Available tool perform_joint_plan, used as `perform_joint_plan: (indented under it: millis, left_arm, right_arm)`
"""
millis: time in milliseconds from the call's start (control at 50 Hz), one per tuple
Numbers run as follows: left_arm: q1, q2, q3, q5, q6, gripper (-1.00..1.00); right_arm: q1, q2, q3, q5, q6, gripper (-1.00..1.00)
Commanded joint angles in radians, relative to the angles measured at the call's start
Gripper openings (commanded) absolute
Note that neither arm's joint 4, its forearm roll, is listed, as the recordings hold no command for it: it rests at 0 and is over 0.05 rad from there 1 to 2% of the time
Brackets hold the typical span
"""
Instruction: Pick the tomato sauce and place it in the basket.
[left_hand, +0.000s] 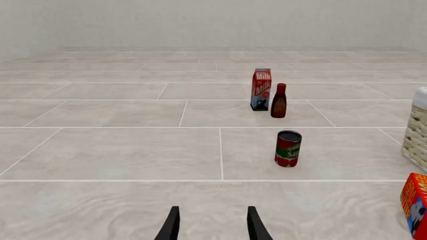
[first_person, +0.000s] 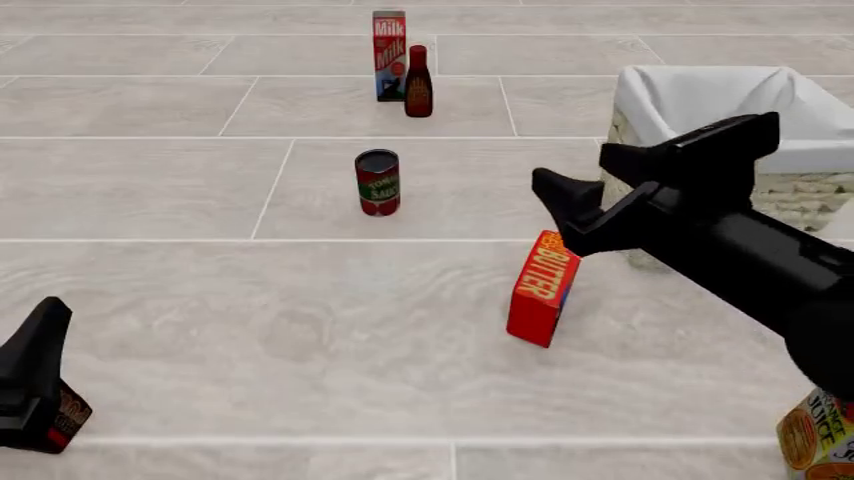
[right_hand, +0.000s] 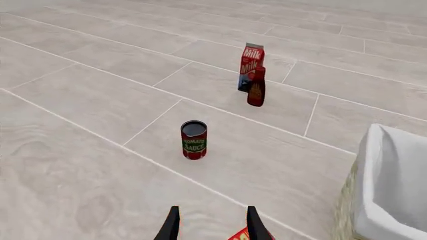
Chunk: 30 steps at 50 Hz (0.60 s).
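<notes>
The tomato sauce (first_person: 378, 182) is seen as a small cylindrical can with a red and green label, pale lettering and a dark top. It stands upright on the pale tiled floor, untouched. The basket (first_person: 814, 195), a large pale woven wicker one lined with white cloth folded over its rim, is set well apart to the can's right, upright and partly hidden.

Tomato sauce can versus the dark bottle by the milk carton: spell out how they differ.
The tomato sauce can is a squat cylinder with a flat dark top; the dark bottle is taller and narrows to a capped neck. The can carries a red and green label; the bottle is dark red-brown throughout. The can stands alone, nearer the arms; the bottle stands farther back, right beside the milk carton. Both stand upright.
</notes>
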Motion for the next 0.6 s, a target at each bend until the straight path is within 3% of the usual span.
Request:
perform_joint_plan:
  millis: [20, 600]
  left_arm:
    - [0.000, 0.000, 0.000, 0.000, 0.000, 1.00]
    - [0.000, 0.000, 0.000, 0.000, 0.000, 1.00]
  right_arm:
    - [0.013, 0.067, -0.072, 0.030, 0.007, 1.00]
    - [0.013, 0.244, -0.257, 0.086, 0.013, 1.00]
